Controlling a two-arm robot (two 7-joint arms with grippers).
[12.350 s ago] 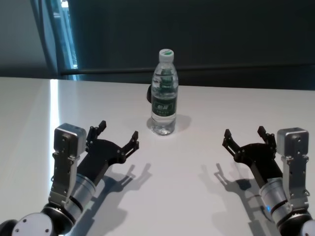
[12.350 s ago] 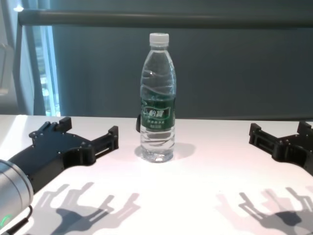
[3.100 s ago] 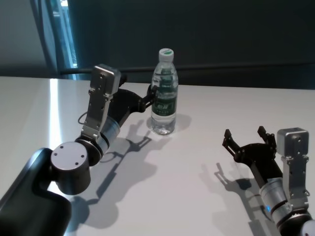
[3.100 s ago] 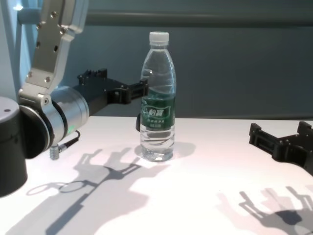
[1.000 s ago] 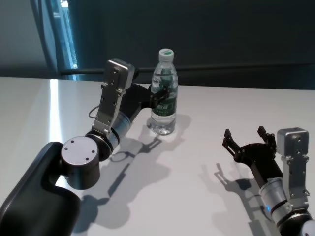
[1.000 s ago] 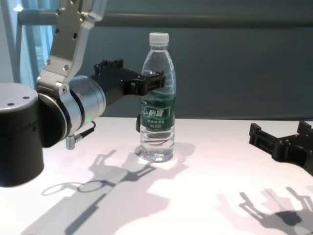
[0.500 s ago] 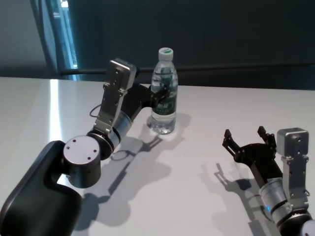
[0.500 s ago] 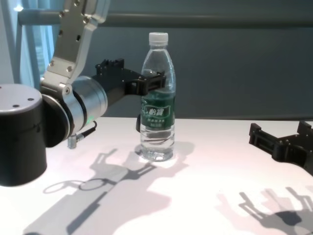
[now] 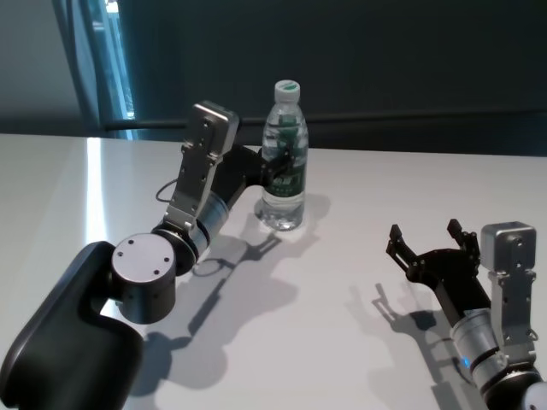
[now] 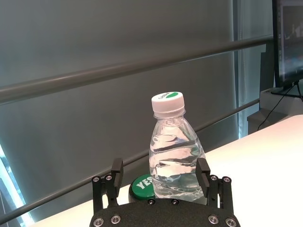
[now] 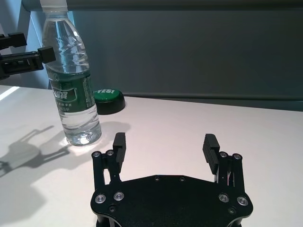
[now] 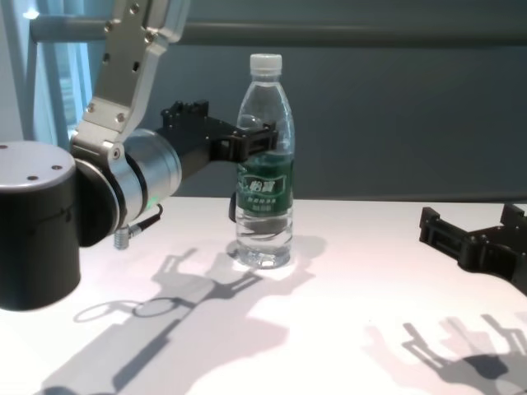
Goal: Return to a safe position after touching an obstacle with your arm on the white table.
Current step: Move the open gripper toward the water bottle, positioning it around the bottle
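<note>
The white desk is broad before a dark wall, the water bottle upright near its far edge. The left tool, fingers wide, has one fingertip against the bottle's upper body; the right tool rests wide open, well apart.

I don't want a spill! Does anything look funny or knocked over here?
Nothing has spilled. The water bottle stands on the white table, cap on. The open left gripper is up against it; the right gripper rests open.
</note>
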